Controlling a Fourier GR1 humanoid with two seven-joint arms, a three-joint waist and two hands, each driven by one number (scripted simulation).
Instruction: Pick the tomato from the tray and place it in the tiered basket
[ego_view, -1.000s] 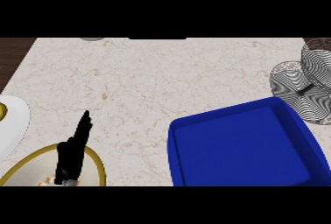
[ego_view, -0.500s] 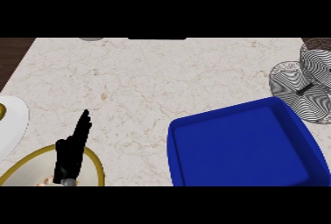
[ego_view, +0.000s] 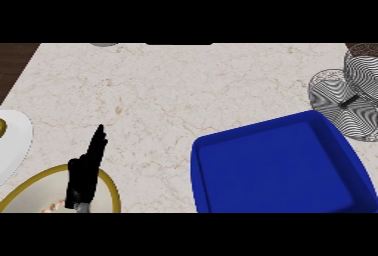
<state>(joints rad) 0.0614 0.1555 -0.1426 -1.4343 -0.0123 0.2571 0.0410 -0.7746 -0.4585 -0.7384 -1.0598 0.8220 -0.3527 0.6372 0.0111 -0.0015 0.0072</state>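
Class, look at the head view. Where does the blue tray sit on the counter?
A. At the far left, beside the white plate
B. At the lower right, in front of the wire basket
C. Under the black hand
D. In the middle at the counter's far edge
B: the blue tray fills the lower right of the counter, with the wire tiered basket just beyond it at the right edge; the left hand is at the lower left.

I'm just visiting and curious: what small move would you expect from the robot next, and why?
Probably bringing the right hand into view over the blue tray. No tomato shows in the tray, and the right hand is out of sight, so it may be carrying it already. The left hand rests open at lower left, far from the wire tiered basket.
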